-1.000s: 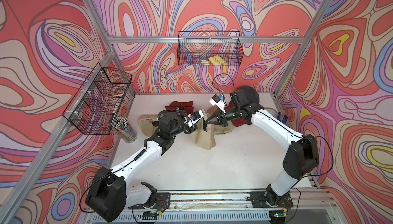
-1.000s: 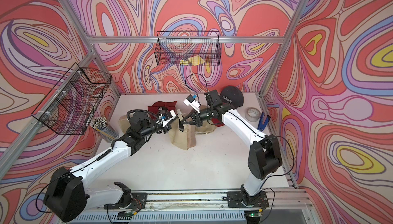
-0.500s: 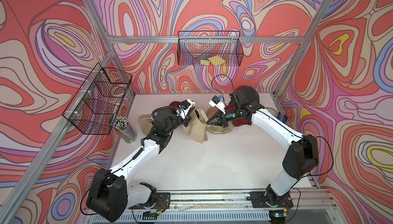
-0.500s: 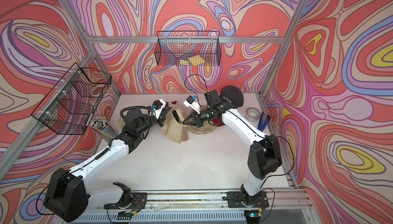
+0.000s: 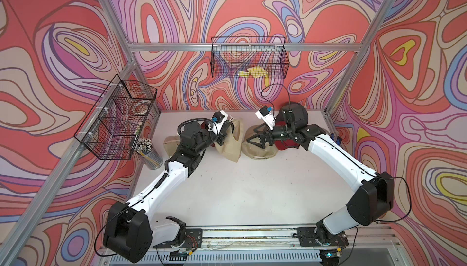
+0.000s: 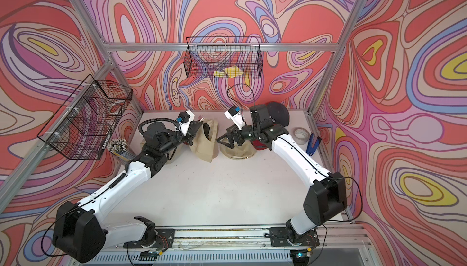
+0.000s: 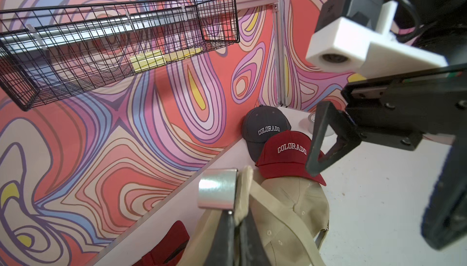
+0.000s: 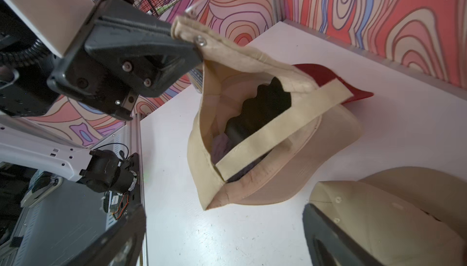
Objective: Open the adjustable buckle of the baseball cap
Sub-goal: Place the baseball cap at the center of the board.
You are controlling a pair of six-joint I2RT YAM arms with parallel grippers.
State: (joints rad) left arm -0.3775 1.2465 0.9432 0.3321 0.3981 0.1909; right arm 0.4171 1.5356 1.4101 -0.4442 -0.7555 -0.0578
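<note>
- The left gripper (image 5: 224, 128) is seen clenched on the rear band of the beige cap (image 5: 231, 147). The cap is held raised near the back edge of the worktop (image 5: 240, 191), left of its middle.
- The strap (image 8: 278, 128) is seen lying across the cap's rear opening. A silver buckle (image 7: 218, 189) is noted just beside the gripping fingers (image 7: 222, 237).
- The right gripper (image 5: 255, 143) is recorded with its jaws spread wide and nothing held. It is positioned over a second beige cap (image 5: 257, 152), just right of the held one.
- A red cap (image 7: 285, 156) and a dark grey cap (image 7: 265, 128) are found toward the back right corner. Both are partly covered by the right arm in both top views.
- A tape roll (image 6: 300, 134) and a blue stapler (image 6: 313, 143) are noted at the right edge, and a cup of pencils (image 5: 149, 151) at the left edge.
</note>
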